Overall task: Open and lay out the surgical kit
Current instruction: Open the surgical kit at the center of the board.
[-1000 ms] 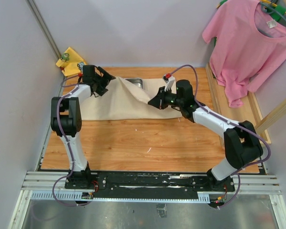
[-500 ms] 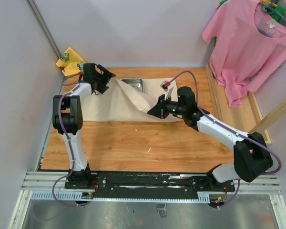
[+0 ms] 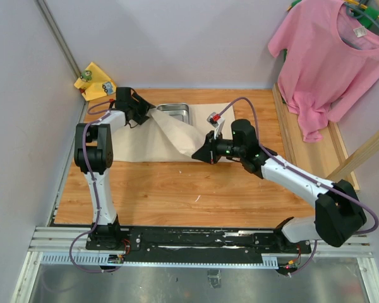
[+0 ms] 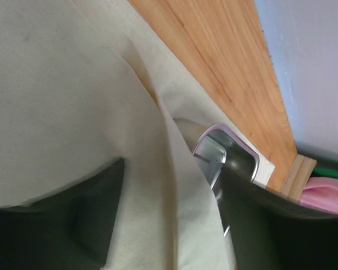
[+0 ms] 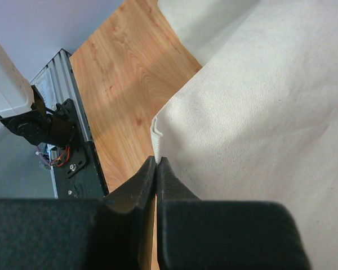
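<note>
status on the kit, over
Right pincer shut on a corner of the beige wrap. Left pincer open, straddling a wrap fold beside the steel tray. Tray partly uncovered. Nothing seen in the way.

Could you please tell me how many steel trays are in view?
1. The steel tray sits at the far middle of the table, partly covered by the beige wrap; others could be hidden beneath it.

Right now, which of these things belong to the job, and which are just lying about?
Part of the job:
beige cloth wrap, partly pulled open
steel tray, showing at the wrap's far edge

Just lying about:
pink T-shirt, hanging at the right
small yellow cloth, in the far left corner
</note>
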`<state>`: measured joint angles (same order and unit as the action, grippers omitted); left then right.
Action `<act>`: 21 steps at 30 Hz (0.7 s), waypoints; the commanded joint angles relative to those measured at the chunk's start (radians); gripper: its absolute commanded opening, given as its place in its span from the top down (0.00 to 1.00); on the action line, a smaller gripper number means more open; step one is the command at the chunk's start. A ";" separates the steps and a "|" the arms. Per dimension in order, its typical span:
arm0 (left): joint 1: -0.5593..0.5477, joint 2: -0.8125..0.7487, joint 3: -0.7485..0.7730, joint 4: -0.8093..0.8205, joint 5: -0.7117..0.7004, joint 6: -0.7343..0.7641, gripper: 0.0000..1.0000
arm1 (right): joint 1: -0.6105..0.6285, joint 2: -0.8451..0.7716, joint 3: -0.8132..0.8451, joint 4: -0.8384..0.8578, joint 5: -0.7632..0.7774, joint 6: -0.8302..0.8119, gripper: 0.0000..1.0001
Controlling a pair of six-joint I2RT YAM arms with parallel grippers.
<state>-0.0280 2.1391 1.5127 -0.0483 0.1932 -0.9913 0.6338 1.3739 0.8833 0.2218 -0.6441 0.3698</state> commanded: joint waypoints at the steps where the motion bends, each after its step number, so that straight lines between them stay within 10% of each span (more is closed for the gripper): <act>1: -0.003 0.021 0.046 0.013 0.012 0.003 0.61 | 0.030 -0.091 -0.027 -0.033 -0.023 -0.021 0.99; 4: -0.003 0.022 0.058 -0.008 0.018 0.002 0.97 | 0.031 -0.139 -0.042 -0.064 -0.021 -0.027 0.99; 21: -0.094 -0.644 -0.508 -0.143 -0.290 0.065 1.00 | 0.029 -0.426 -0.235 -0.313 0.208 -0.039 0.99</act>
<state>-0.0895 1.6444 1.1072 -0.1280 0.0074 -0.9463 0.6346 1.0100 0.7120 -0.0189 -0.5327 0.3122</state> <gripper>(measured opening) 0.018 0.019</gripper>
